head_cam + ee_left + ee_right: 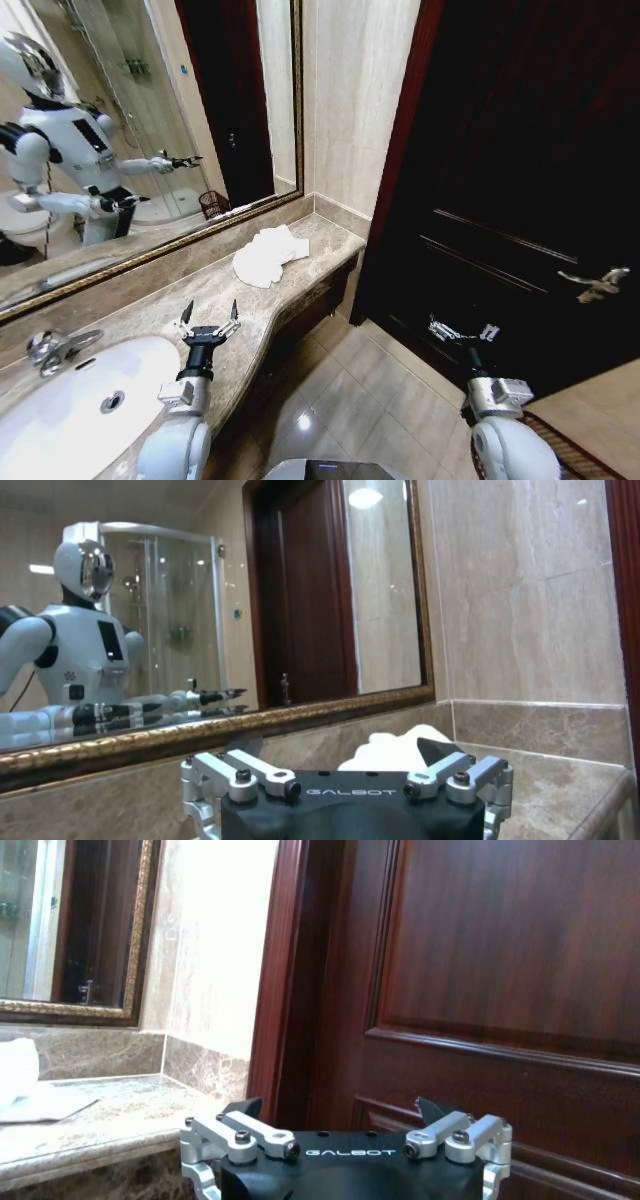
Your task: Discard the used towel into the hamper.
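Observation:
The used towel [268, 255] is a crumpled white heap on the marble counter [160, 310], toward its far end near the wall corner. My left gripper [211, 312] hovers open over the counter, short of the towel, with nothing between its fingers. In the left wrist view the towel [395, 751] lies just beyond the open left gripper [340, 750]. My right gripper [463, 328] is open and empty over the floor, facing the dark wooden door [520, 180]. The hamper [213, 204] appears as a small dark wire basket reflected in the mirror. The right wrist view catches the towel [20, 1080] at its edge.
A white sink [60, 420] with a chrome faucet [50, 350] sits in the counter beside my left arm. A gold-framed mirror [150, 120] backs the counter. The door carries a metal handle [598, 283]. Tiled floor [370, 400] lies between counter and door, with the hamper at the right.

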